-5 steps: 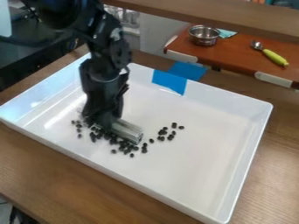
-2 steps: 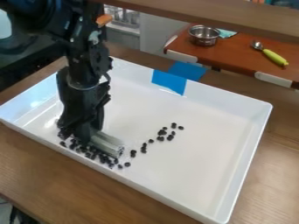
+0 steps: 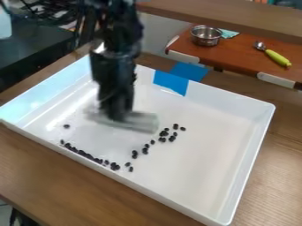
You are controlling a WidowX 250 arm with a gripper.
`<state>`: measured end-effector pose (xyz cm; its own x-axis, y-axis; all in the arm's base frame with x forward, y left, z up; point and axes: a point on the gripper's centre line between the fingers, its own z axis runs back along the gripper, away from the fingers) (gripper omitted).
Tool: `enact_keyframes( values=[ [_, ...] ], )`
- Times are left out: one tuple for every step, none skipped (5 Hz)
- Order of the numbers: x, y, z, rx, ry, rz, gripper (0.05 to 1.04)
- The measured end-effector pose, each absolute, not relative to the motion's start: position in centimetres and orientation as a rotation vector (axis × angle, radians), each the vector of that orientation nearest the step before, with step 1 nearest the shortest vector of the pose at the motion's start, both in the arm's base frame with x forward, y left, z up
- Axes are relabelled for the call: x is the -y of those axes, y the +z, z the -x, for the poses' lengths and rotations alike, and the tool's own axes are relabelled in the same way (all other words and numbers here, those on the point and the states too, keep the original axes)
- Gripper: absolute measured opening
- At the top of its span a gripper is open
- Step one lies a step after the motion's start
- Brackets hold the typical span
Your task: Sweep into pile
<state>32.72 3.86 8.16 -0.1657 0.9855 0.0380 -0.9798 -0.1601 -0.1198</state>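
Your gripper (image 3: 118, 117) is clamped on a pale bar (image 3: 140, 122) over the tray (image 3: 200, 176); beans (image 3: 88, 156) line the tray's eight-o'clock side, more trail at your gripper's four o'clock.

pincer (image 3: 118, 117) blurred | grey bar (image 3: 143, 122) blurred, middle hidden | arm (image 3: 115, 37) cut by top edge
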Motion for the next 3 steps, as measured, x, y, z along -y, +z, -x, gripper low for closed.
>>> enact_keyframes(
  values=[
    [-1.4, 9.8, -35.6, 0.103, 1.748, 0.112, 0.345],
    [1.9, 9.9, -37.9, 0.132, 1.676, 0.149, 0.340],
    [5.8, 8.8, -40.7, 0.184, 1.639, 0.168, 0.340]
  ],
)
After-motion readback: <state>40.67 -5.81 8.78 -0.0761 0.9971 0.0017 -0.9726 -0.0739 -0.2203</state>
